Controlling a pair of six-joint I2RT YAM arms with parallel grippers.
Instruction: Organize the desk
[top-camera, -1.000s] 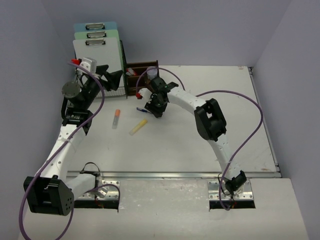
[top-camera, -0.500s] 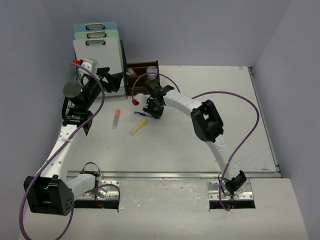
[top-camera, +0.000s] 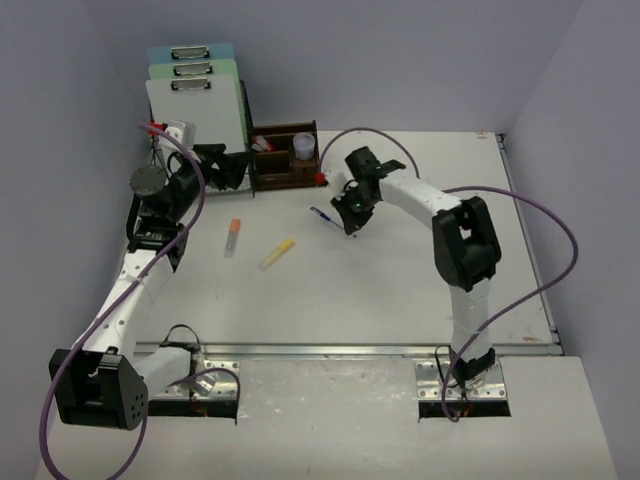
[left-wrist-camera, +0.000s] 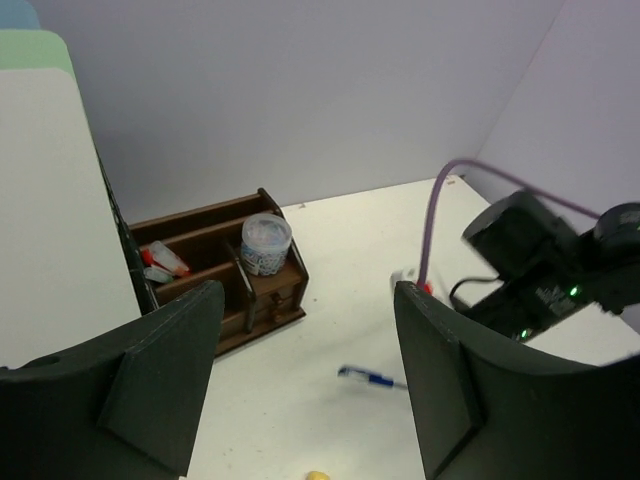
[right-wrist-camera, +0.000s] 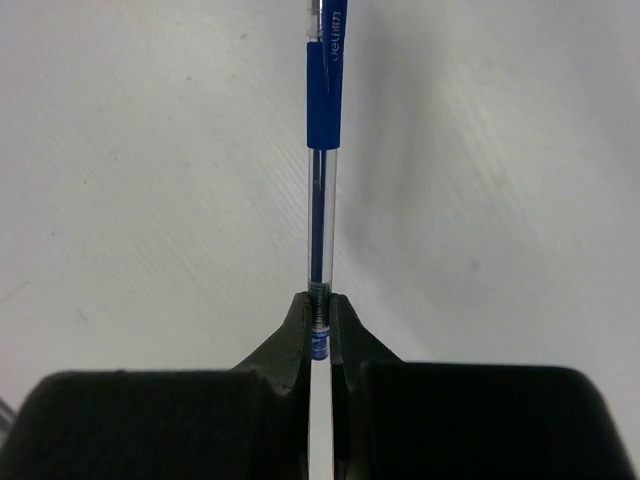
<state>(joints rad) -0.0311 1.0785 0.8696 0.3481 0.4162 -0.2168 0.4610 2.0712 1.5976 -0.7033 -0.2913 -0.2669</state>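
On the white desk (top-camera: 400, 290) my right gripper (top-camera: 348, 216) is shut on the rear end of a blue pen (top-camera: 322, 213). In the right wrist view the pen (right-wrist-camera: 322, 190) sticks straight out from between the shut fingertips of the gripper (right-wrist-camera: 318, 318), low over the desk (right-wrist-camera: 150, 150). My left gripper (top-camera: 228, 166) hangs open beside the clipboards, holding nothing. In the left wrist view it (left-wrist-camera: 308, 300) frames the pen (left-wrist-camera: 375, 378). An orange marker (top-camera: 234, 238) and a yellow highlighter (top-camera: 277, 253) lie loose left of centre.
A dark-brown wooden organiser (top-camera: 283, 160) with a small lidded jar (left-wrist-camera: 266, 243) stands at the back. Clipboards (top-camera: 195, 100) stand in a rack at the back left. Purple cables loop over both arms. A metal rail (top-camera: 340, 349) runs along the near edge.
My right gripper has shut on the blue pen and swung right, away from the organiser, carrying the pen. The left arm has barely moved.
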